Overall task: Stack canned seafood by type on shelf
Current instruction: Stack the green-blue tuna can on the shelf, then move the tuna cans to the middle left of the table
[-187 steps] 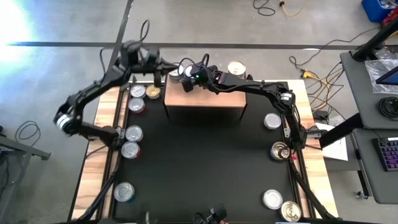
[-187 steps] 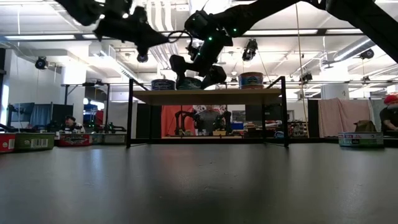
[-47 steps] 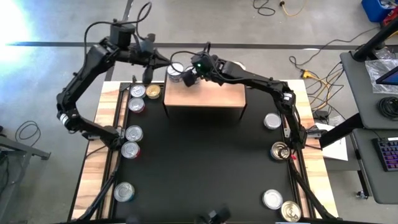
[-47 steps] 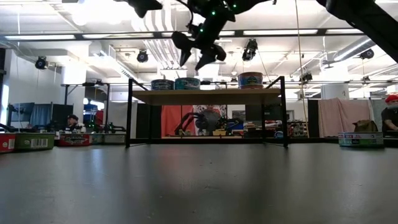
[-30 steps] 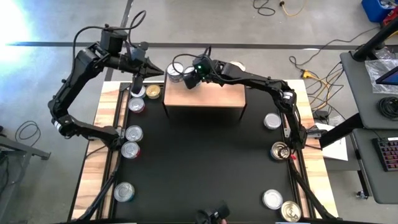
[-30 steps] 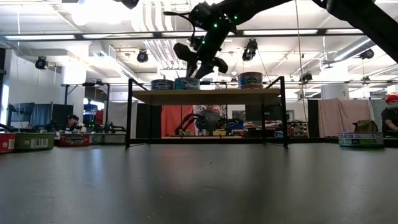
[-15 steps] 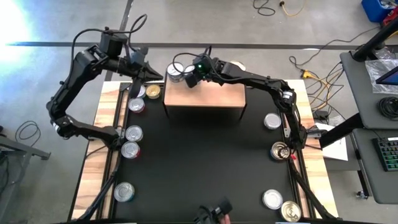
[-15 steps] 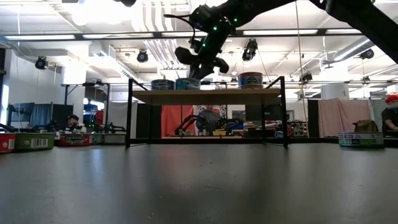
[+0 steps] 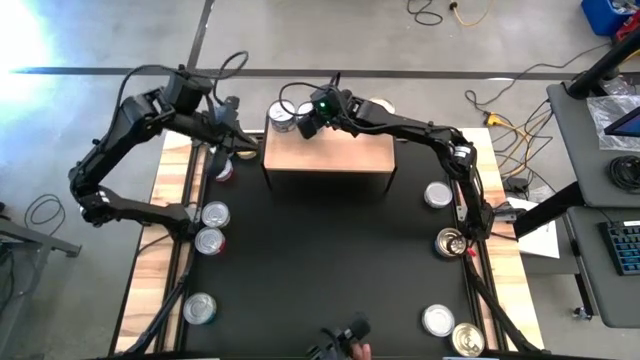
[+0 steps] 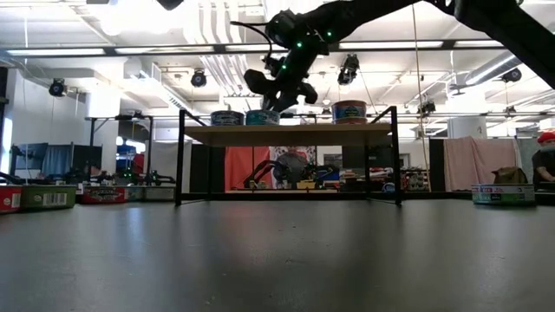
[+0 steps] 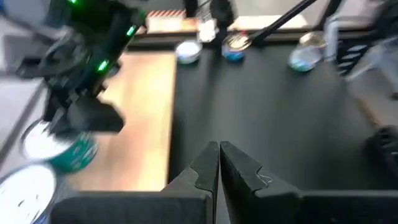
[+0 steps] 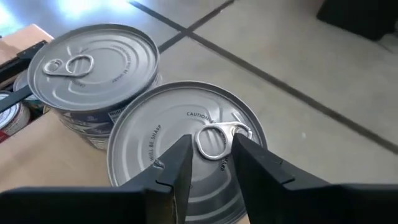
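Tins [image 12: 186, 146] sit paired at the shelf's [image 9: 330, 160] far-left corner, apparently grouped by type, the right gripper [image 12: 208, 158] poised just above one with fingers slightly parted, empty, while the clenched left gripper [image 11: 219, 163] hangs beside the shelf.

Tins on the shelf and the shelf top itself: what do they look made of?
The two round silver tins look like metal: bright brushed lids that catch glare, pull rings and stamped lettering; the side wraps are probably paper or print. The low rectangular shelf has a pale matte top, seemingly wood or laminate, on thin black legs, likely metal.
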`<state>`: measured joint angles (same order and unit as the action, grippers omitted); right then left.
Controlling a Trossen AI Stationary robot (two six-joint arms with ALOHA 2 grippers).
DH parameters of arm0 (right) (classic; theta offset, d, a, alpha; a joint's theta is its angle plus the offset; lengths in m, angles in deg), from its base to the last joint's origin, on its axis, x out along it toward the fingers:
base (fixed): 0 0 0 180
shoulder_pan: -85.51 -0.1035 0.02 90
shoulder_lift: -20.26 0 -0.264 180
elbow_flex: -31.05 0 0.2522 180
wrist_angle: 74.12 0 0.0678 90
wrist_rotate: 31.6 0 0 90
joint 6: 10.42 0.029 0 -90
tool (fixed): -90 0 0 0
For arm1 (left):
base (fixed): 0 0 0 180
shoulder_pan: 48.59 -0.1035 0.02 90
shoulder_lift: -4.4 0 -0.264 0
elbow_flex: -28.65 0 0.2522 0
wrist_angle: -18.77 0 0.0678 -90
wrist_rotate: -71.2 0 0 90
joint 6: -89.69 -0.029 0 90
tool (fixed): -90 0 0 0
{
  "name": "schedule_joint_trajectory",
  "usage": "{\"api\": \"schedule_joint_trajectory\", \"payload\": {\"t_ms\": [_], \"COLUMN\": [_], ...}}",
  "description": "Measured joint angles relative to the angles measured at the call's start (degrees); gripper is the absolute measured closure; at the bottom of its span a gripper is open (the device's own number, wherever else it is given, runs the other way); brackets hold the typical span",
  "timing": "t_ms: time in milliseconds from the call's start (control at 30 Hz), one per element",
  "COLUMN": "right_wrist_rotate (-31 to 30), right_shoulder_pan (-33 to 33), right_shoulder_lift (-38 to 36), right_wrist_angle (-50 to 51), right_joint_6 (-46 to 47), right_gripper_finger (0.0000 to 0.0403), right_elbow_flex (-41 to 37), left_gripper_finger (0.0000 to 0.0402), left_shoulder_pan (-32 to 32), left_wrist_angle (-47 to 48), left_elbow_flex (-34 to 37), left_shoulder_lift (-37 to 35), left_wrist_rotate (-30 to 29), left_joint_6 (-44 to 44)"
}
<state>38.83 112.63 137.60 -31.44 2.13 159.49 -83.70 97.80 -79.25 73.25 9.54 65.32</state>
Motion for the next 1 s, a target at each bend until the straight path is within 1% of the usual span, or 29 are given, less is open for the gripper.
{"api": "schedule_joint_trajectory", "payload": {"t_ms": [67, 200, 267, 367, 500, 633, 733, 833, 933, 1000], "right_wrist_rotate": [0.1, 0.1, 0.1, 0.1, 0.0, 0.1, 0.2, 0.1, 0.0, 0.1], "right_shoulder_pan": [-0.4, -1.0, -1.1, -1.2, -2.1, -3.8, -5.1, -6.1, -7.0, -7.5], "right_shoulder_lift": [0.0, 0.0, -0.1, -0.1, -0.2, -0.4, -0.4, -0.4, -0.7, -0.7], "right_wrist_angle": [-2.6, -5.8, -5.7, -5.0, -5.1, -5.2, -4.6, -1.4, 3.8, 7.8], "right_joint_6": [-2.3, -6.2, -7.1, -8.4, -11.3, -14.4, -16.9, -19.0, -18.4, -16.7], "right_gripper_finger": [0.0284, 0.0272, 0.0267, 0.0264, 0.0271, 0.0287, 0.0301, 0.0315, 0.0328, 0.0336], "right_elbow_flex": [0.0, 2.2, 4.2, 7.3, 11.9, 16.2, 18.0, 19.2, 19.2, 19.2], "left_gripper_finger": [0.0401, 0.0401, 0.0401, 0.0401, 0.0401, 0.0401, 0.0401, 0.0401, 0.0401, 0.0401], "left_shoulder_pan": [0.3, 0.2, 0.3, 0.3, -0.1, -1.8, -3.6, -6.9, -11.7, -15.1], "left_wrist_angle": [-1.8, -8.1, -11.4, -14.9, -18.0, -23.0, -25.7, -26.3, -27.0, -29.6], "left_elbow_flex": [3.4, 12.8, 18.2, 26.5, 35.3, 40.8, 42.7, 43.8, 46.6, 49.5], "left_shoulder_lift": [-1.6, -6.0, -8.7, -12.1, -15.6, -17.3, -17.5, -17.1, -16.4, -15.4], "left_wrist_rotate": [-3.3, -5.3, -8.7, -18.4, -33.5, -43.7, -50.5, -56.5, -57.6, -57.3], "left_joint_6": [1.2, 6.7, 10.6, 19.2, 32.2, 44.5, 58.9, 80.0, 96.2, 103.9]}}
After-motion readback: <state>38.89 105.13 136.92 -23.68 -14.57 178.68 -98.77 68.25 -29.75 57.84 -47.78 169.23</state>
